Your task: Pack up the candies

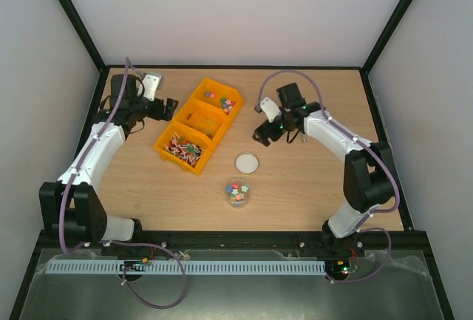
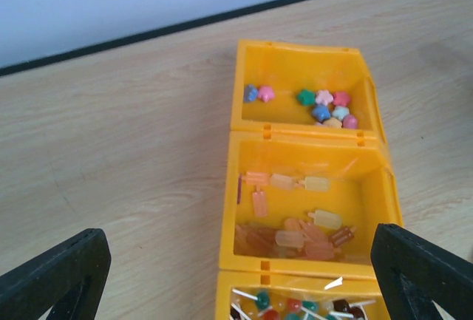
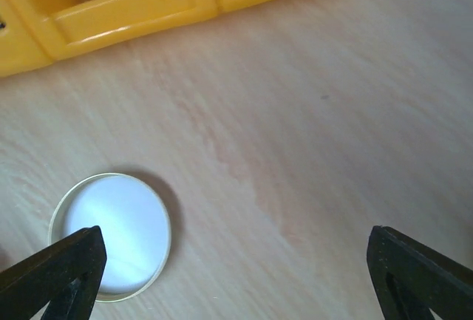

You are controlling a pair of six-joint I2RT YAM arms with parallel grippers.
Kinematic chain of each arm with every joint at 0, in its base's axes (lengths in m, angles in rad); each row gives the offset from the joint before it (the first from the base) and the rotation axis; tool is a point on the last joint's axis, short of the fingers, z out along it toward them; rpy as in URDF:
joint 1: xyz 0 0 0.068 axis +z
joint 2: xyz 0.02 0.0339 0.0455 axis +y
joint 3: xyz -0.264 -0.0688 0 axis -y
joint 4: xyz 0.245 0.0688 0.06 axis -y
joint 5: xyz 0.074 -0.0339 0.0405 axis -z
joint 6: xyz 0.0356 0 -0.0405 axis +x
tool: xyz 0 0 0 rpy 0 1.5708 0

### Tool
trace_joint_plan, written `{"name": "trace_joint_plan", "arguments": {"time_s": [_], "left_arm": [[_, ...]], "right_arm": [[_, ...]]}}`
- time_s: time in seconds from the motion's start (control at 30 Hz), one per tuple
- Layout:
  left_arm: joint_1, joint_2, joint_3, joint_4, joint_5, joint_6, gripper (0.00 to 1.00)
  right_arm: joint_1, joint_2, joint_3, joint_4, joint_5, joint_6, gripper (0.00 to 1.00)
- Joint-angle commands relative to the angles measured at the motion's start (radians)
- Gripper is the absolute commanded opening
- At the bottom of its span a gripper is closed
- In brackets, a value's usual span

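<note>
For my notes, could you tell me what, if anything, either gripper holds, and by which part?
Nothing: left gripper and right gripper are both open and empty.

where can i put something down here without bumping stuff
Bare wood lies left of the jar, between it and the left arm; also right of the lid, toward the right arm. Crowded: the middle, where yellow bins, lid and jar sit close.

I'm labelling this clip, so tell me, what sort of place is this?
Probably a robotics lab test cell, not a home: a wooden tabletop boxed in by white panels, left arm and right arm bolted at its near edge, and a yellow compartment bin holding candies.
</note>
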Motion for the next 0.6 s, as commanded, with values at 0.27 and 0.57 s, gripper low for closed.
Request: {"name": "trace_joint_plan", "arguments": {"time_s": [0.27,0.57], "left_arm": [[-0.003,-0.03,-0.038,-0.031,0.13,0.057,1.0],[-0.003,-0.022,-0.038,-0.051,0.149,0.088,0.99]], "right_arm": [[0.171,0.088,-0.081,0.027,0.152,0.043,0.84],[0.198,0.143,-0.105,0.066,0.209,0.049,0.65]]}}
